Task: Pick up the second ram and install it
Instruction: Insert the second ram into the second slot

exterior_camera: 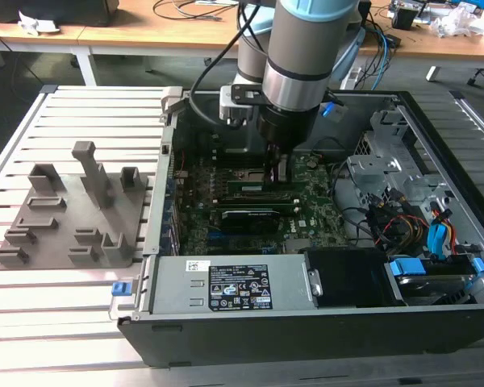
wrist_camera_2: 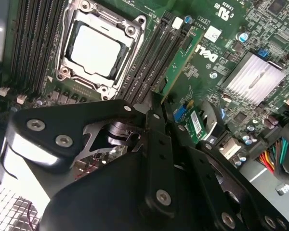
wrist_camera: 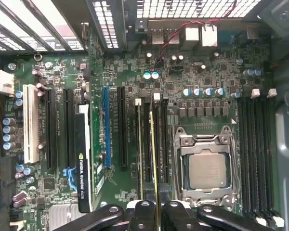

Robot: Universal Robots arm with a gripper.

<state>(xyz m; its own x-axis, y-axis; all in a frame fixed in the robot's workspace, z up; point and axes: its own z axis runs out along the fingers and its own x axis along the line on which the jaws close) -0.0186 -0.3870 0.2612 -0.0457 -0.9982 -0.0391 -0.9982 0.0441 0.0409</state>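
The second ram is a thin green stick seen edge-on, lying along the dark memory slots beside the CPU socket. In the second wrist view the second ram stands on its long edge at those slots. I cannot tell whether it is seated. My gripper is shut on it near its middle, a black finger pressed on each face. In the exterior view my gripper reaches down into the open computer case over the motherboard.
A graphics card stands in a slot a few slots away from the stick. A drive cage and cable bundle fill the case toward the exterior view's right, and the power supply lies along the front. A gray fixture block sits on the slatted table at the left.
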